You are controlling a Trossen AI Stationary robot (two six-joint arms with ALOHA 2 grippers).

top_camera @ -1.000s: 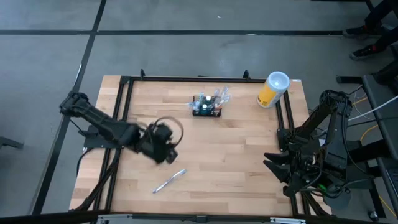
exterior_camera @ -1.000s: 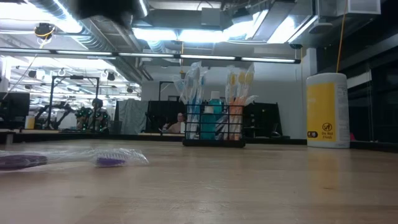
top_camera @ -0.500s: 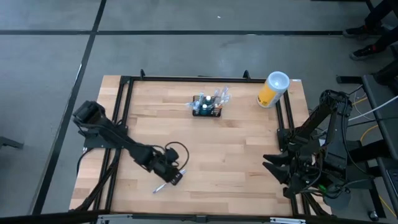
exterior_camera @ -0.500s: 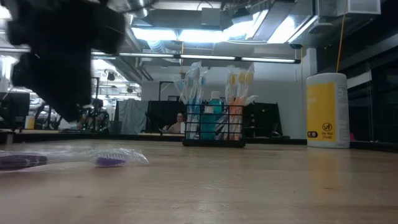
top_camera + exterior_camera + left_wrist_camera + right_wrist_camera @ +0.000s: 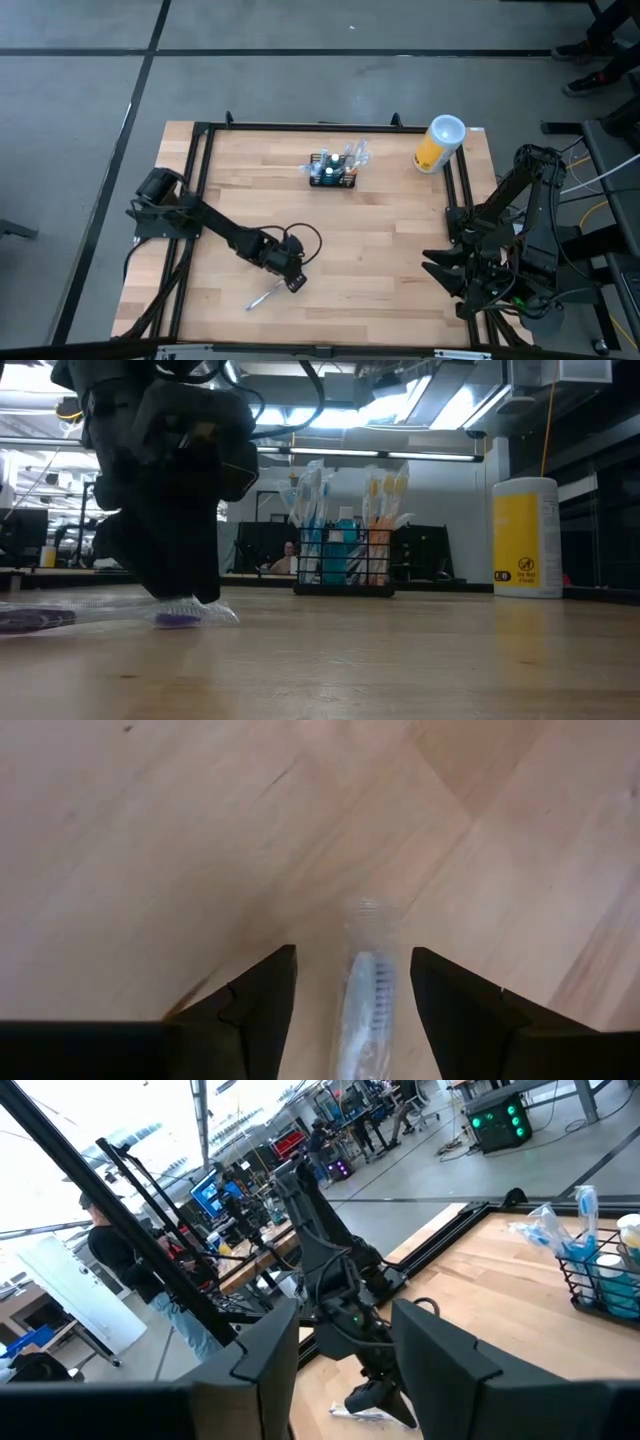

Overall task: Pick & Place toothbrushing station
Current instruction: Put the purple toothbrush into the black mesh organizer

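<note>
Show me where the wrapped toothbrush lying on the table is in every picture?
High view: the wrapped toothbrush lies near the table's front, at the left hand.
Low view: at the left, flat on the wood, under the left hand.
Left wrist view: between the open fingers.
Right wrist view: low down, below the left arm.
Shared landmark: the black wire caddy shows in the high, low and right wrist views.

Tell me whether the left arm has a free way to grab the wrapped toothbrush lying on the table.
Probably yes. The left gripper hangs right over the wrapped toothbrush, fingers open on either side of it, and nothing lies between them. The caddy and the yellow canister stand far off.
</note>
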